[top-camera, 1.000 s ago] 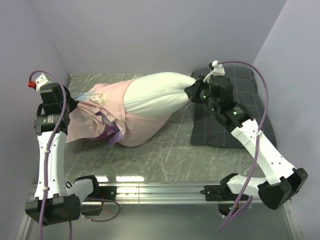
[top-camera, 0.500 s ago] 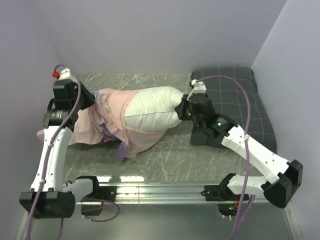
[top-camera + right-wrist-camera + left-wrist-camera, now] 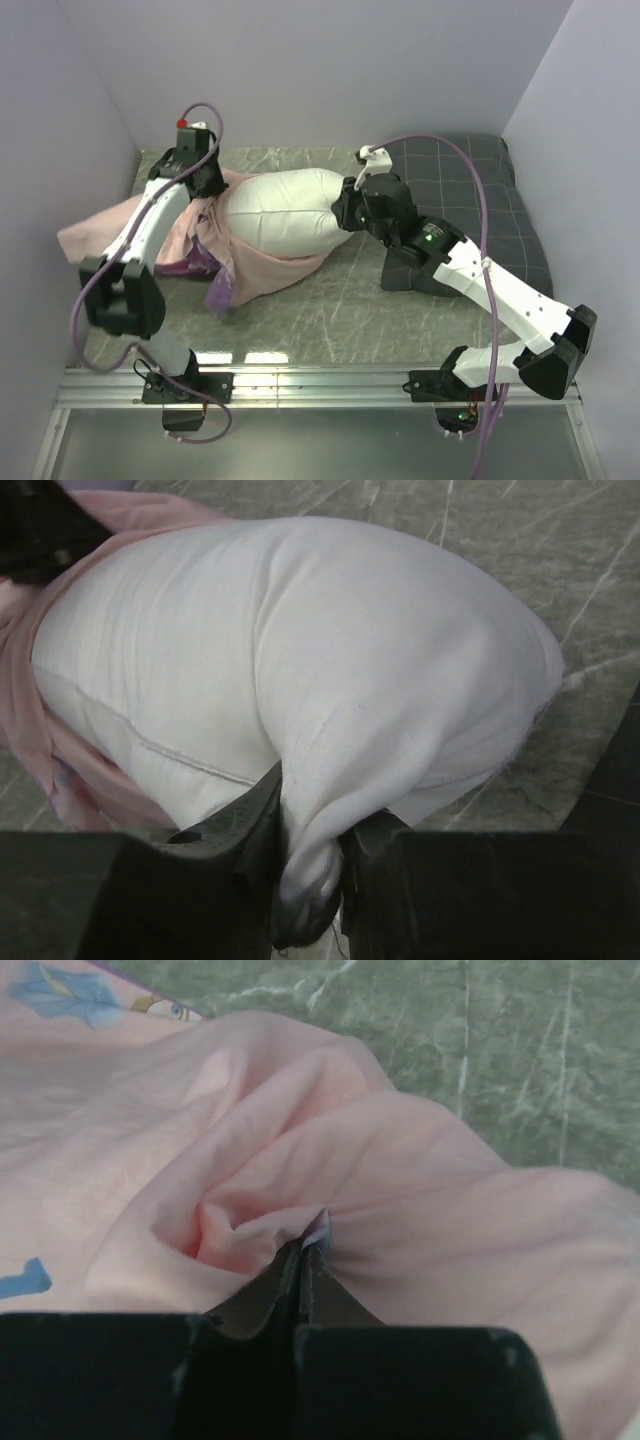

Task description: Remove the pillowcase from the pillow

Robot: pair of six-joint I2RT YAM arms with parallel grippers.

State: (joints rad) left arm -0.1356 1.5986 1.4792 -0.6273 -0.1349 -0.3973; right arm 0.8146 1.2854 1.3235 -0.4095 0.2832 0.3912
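Note:
The white pillow (image 3: 285, 208) lies across the middle of the table, its right part bare and its left end still inside the pillowcase (image 3: 165, 235). The pillowcase is turned pale pink side out and bunched at the left, with purple print showing underneath. My left gripper (image 3: 208, 187) is shut on a fold of the pillowcase (image 3: 300, 1200) at the pillow's back left. My right gripper (image 3: 345, 207) is shut on the pillow's right end (image 3: 330, 780).
A dark grey checked pillow (image 3: 470, 200) lies at the back right, partly under my right arm. Purple walls close in at the left, back and right. Bare green marble table (image 3: 330, 310) lies in front of the pillow.
Both arms have moved toward each other. The right gripper has pushed the pillow left. The left gripper has carried its pillowcase fold from the far left down and right, to the pillow's back left.

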